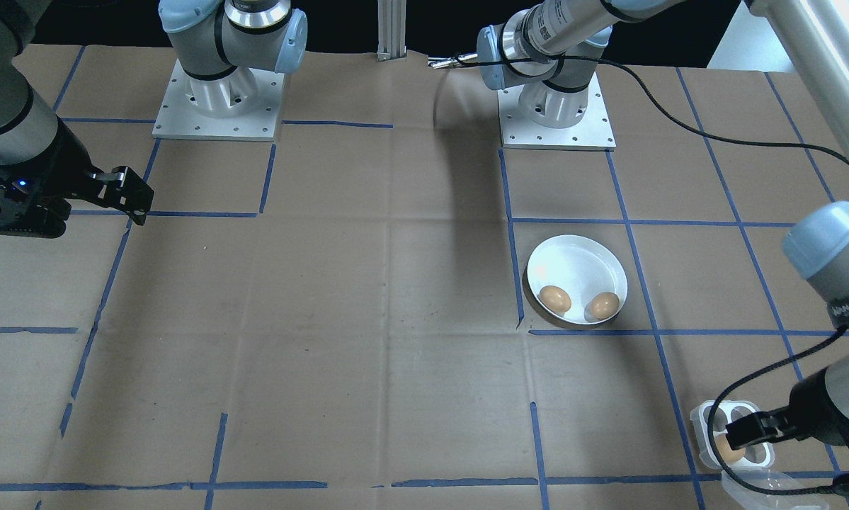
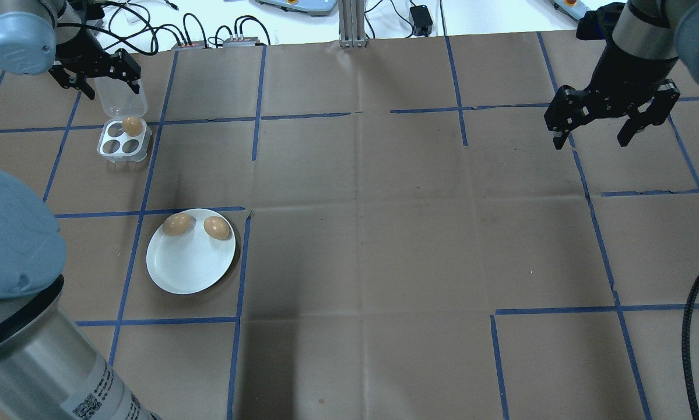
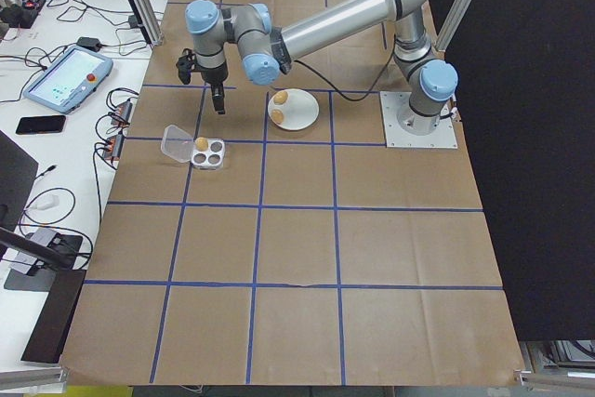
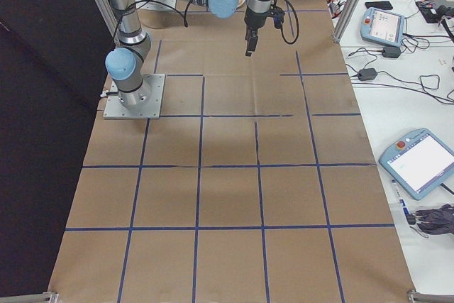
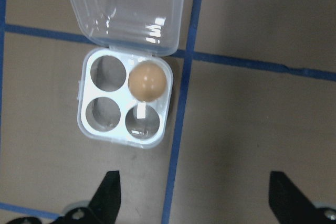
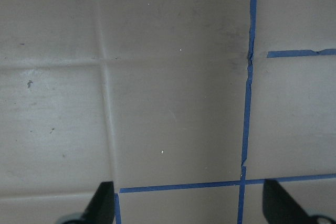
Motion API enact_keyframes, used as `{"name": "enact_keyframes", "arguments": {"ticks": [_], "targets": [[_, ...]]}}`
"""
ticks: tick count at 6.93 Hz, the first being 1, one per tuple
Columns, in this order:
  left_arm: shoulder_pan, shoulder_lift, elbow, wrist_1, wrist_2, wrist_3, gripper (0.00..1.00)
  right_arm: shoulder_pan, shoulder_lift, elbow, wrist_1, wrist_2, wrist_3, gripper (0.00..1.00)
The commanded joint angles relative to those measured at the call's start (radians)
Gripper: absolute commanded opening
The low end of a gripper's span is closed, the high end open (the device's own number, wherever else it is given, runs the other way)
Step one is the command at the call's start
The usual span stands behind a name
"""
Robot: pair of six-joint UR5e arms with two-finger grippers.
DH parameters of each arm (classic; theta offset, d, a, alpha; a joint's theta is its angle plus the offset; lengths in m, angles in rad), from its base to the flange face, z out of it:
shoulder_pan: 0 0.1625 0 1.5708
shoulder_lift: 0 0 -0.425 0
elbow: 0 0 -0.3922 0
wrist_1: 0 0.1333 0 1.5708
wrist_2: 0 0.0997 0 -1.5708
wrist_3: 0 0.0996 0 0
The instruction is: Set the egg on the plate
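Overhead exterior view is showing a brown paper-covered table (image 2: 384,233) marked with blue tape lines. The left gripper (image 2: 95,73) is hovering above a clear plastic egg tray (image 2: 124,140), its fingers spread wide and holding nothing. The left wrist camera is looking straight down on that tray: one brown egg (image 5: 148,80) is sitting in one of its four cups, the other three are standing empty, and the hinged lid (image 5: 126,9) is lying flipped open beyond it. That position suggests the arm is lining up to pick this last egg.

The plate (image 2: 189,265), white and round, is lying nearer the robot on its left side, well apart from the tray. Two brown eggs (image 2: 177,224) are already resting on it near the rim, side by side but not touching, leaving most of the plate bare for a third.

The right gripper (image 2: 611,114) is hanging wide open and empty over bare paper far across the table, seemingly idle. Nothing is lying between tray and plate; the open lid is the only thing close to the egg.
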Motion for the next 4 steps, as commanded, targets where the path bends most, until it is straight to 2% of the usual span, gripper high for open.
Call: {"name": "enact_keyframes", "arguments": {"ticks": [1, 3, 4], "targets": [[0.009, -0.11, 0.074, 0.002, -0.002, 0.087, 1.0, 0.0, 0.0, 0.0, 0.0, 0.0, 0.0, 1.0], [0.017, -0.114, 0.026, 0.003, -0.005, 0.111, 0.99, 0.0, 0.0, 0.0, 0.0, 0.0, 0.0, 1.0], [0.018, -0.109, -0.01, 0.043, -0.003, 0.109, 0.99, 0.0, 0.0, 0.0, 0.0, 0.0, 0.0, 1.0]]}}
